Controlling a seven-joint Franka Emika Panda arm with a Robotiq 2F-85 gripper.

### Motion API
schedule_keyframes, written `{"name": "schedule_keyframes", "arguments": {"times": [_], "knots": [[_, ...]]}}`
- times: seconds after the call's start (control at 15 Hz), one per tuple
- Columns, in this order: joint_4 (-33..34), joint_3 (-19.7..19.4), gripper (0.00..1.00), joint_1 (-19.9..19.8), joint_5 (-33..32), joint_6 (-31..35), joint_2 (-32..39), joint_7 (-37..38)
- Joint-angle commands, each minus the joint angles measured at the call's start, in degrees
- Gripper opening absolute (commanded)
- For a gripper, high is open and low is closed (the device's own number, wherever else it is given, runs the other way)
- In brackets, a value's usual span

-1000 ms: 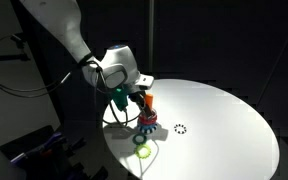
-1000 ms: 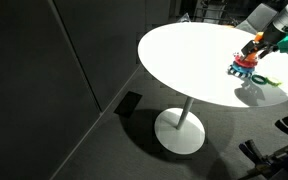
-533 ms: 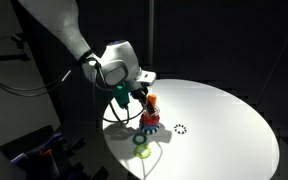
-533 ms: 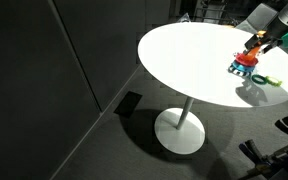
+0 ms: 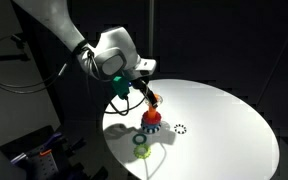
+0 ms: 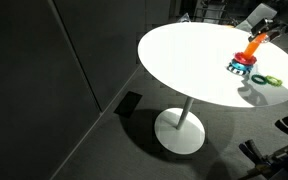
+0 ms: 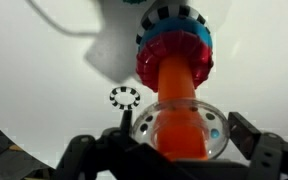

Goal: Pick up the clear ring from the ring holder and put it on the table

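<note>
A white robot arm point(image 5: 59, 25) reaches in over a round white table point(image 5: 224, 130), brightly lit in a dark room. Its gripper point(image 5: 144, 93) sits just above the holder point(image 5: 154, 127), a toy with an upright orange peg point(image 7: 176, 85) on a round blue base point(image 7: 201, 47). In the wrist view the camera looks down along the peg toward the base. The clear ring point(image 7: 212, 122) encircles the peg near its tip, well apart from the base. A red ring point(image 7: 154, 62) sits around the peg's foot, just above the base. The two dark fingers point(image 7: 252, 138) stand on opposite sides of the clear ring and press against its rim, so the gripper is clamped on the ring. The ring does not touch the table. A green ring point(image 5: 141, 151) lies flat on the table near the holder, toward the table's edge; an exterior view shows it just beside the holder point(image 6: 242, 68) as well point(image 6: 271, 80). A small black-and-white dotted ring point(image 7: 125, 97) point(image 5: 181, 128) lies flat on the table close to the base, on the side away from the arm. In the far exterior view the gripper point(image 6: 262, 33) is small and partly cut off by the frame edge, above the holder.
</note>
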Motion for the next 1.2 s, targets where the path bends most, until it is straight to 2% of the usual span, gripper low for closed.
{"name": "schedule_keyframes", "arguments": {"times": [0.0,0.33,0.6,0.67,0.73,0.8,1.13], "knots": [[-2.62,-1.58,0.68,1.16,-2.87,-0.44,-5.48,2.78],[-5.17,-0.61,0.68,0.49,-3.28,-0.16,-10.87,2.71],[-7.84,0.42,0.68,1.49,0.27,-1.17,-15.00,-1.22],[-8.55,5.63,0.68,-2.54,3.99,-1.52,-15.60,-4.55],[-9.09,6.31,0.68,-2.09,5.98,-2.14,-16.39,-5.94],[-9.43,2.39,0.68,2.96,8.16,-2.83,-16.85,-8.04],[-8.26,1.50,0.68,6.70,16.52,-7.40,-16.06,-15.95]]}}
